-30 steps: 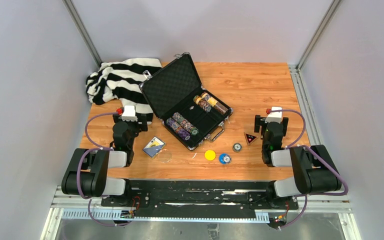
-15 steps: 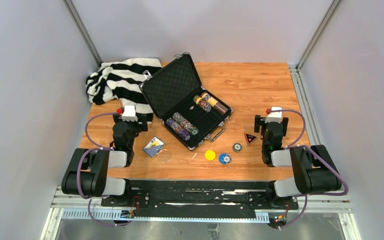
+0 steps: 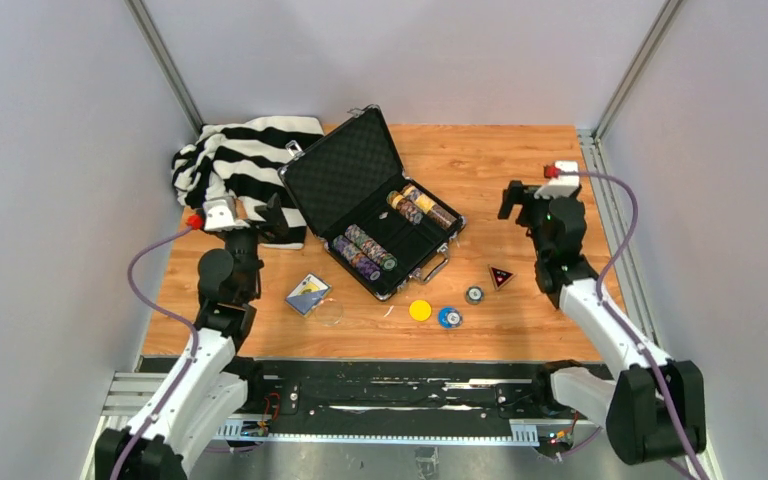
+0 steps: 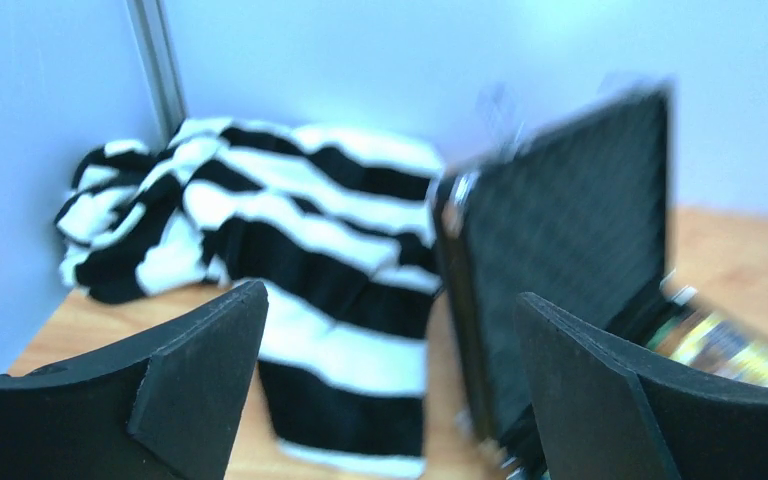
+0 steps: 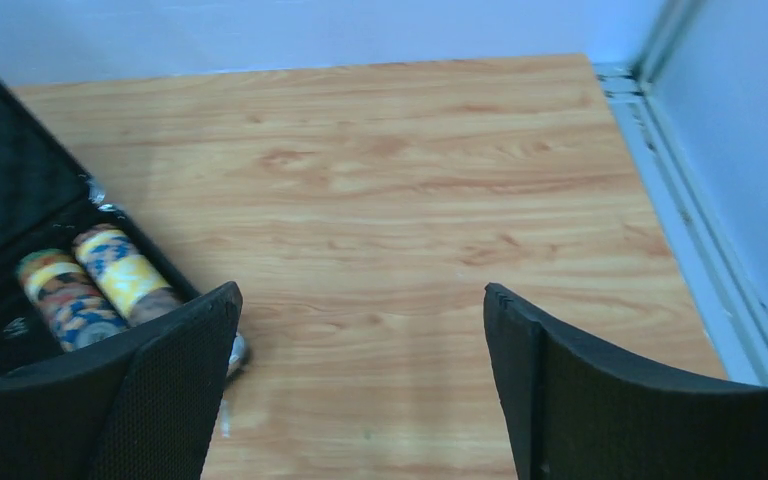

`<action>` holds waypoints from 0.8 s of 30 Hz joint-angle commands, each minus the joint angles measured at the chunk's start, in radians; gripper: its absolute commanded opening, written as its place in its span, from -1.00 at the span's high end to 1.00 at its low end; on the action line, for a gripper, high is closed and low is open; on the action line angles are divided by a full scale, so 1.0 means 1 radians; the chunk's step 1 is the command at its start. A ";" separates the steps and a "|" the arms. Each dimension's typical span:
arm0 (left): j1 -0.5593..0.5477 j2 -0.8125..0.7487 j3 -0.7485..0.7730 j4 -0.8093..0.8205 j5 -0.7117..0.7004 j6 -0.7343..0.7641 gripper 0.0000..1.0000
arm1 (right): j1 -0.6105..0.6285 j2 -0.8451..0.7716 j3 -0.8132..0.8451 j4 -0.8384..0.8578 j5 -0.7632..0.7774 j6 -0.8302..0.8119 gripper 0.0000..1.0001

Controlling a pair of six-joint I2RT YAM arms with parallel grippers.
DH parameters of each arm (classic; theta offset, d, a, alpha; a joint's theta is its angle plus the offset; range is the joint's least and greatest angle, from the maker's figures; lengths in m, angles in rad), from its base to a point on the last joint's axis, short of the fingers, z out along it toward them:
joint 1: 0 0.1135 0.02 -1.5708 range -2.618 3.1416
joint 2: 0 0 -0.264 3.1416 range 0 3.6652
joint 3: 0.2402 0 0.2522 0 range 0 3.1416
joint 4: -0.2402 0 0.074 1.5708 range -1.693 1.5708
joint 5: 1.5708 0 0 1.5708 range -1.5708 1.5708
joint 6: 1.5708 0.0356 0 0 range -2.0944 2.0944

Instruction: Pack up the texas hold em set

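The black hard case (image 3: 397, 270) lies open mid-table, its foam lid (image 3: 345, 170) upright. Multicoloured chip rows (image 3: 363, 252) lie inside, with more at the right end (image 3: 420, 208). In front on the table are the card box (image 3: 308, 293), a clear disc (image 3: 329, 312), a yellow disc (image 3: 420, 310), a blue disc (image 3: 449, 317), a small chip (image 3: 474, 294) and the dark triangle (image 3: 501, 276). My left gripper (image 3: 265, 215) is open and empty, left of the case; its view (image 4: 390, 295) shows the lid (image 4: 560, 250). My right gripper (image 3: 532, 205) is open and empty, right of the case (image 5: 20, 200).
A black-and-white striped cloth (image 3: 240, 165) is heaped at the back left, touching the case lid; it also shows in the left wrist view (image 4: 290, 230). Grey walls close in the table on three sides. A metal rail (image 3: 600, 200) runs along the right edge.
Both arms have lifted out of their folded pose. The left gripper has moved up; the right gripper has moved towards the back. Both stay open.
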 commanded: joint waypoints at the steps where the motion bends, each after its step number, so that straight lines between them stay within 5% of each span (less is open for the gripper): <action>1: -0.027 -0.079 0.058 -0.216 0.027 -0.202 -0.96 | 0.068 0.121 0.188 -0.323 -0.116 0.034 -0.79; 5: -0.037 -0.042 0.092 -0.312 0.036 -0.261 -0.96 | 0.068 0.230 0.288 -0.425 -0.174 0.074 -0.79; 9: -0.076 0.034 0.183 -0.461 0.149 -0.150 -0.96 | 0.080 0.186 0.224 -0.428 -0.155 0.069 -0.74; 12: -0.223 0.085 0.296 -0.645 -0.057 -0.055 -0.96 | 0.090 0.103 0.146 -0.464 -0.030 0.060 -0.74; 18: -0.494 0.234 0.398 -0.754 -0.349 0.054 -0.96 | 0.169 0.061 0.185 -0.721 -0.031 0.036 -0.73; 24: -0.507 0.273 0.379 -0.696 -0.356 -0.184 -0.96 | 0.389 -0.043 0.151 -0.817 0.187 0.091 -0.68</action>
